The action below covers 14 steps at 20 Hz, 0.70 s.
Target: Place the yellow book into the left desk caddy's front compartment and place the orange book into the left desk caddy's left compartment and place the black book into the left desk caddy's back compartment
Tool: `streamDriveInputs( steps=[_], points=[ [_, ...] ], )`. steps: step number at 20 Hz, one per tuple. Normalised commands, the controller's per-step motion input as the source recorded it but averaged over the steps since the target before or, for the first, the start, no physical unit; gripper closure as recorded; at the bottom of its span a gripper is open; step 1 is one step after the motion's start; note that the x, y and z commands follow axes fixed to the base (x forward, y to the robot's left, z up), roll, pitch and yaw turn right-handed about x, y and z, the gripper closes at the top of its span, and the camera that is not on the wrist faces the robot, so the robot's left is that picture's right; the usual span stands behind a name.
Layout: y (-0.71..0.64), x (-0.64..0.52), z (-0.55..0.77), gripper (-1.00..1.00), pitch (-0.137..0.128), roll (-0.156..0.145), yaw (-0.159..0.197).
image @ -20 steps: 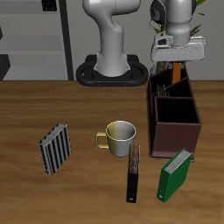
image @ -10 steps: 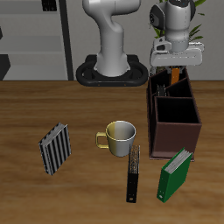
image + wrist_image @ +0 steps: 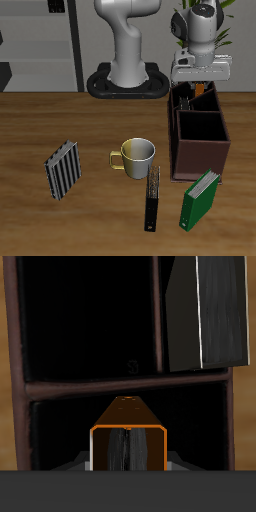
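My gripper (image 3: 201,78) is shut on the orange book (image 3: 205,89) and holds it upright, partly lowered into the back end of the dark brown left desk caddy (image 3: 200,150). In the wrist view the orange book (image 3: 128,428) hangs between my fingers (image 3: 100,461) in a dark compartment behind a cross divider (image 3: 130,381). A grey book (image 3: 215,311) with a pale edge stands in a narrow compartment beside the large dark one; I cannot tell if it is the yellow book. The slim black book (image 3: 152,198) lies on the table nearer the front edge.
A cream mug (image 3: 137,153) stands beside the caddy, just behind the black book. A green book (image 3: 198,198) leans in front of the caddy. A dark striped book (image 3: 63,168) lies far across the table. The robot base (image 3: 128,80) stands behind.
My gripper has come down with the orange book, which now reaches below the caddy's top rim at its back end. Nothing on the table has moved.
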Motion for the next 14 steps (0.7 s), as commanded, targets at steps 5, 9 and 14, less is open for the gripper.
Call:
streamDriveInputs(
  steps=[5,9,14],
  points=[
    [-0.03,0.06,-0.08,-1.0,0.046,0.021,-0.018],
    [-0.07,0.04,-0.01,-1.0,0.01,-0.031,0.008],
    [0.01,-0.02,0.02,-1.0,-0.001,0.003,0.011]
  ],
)
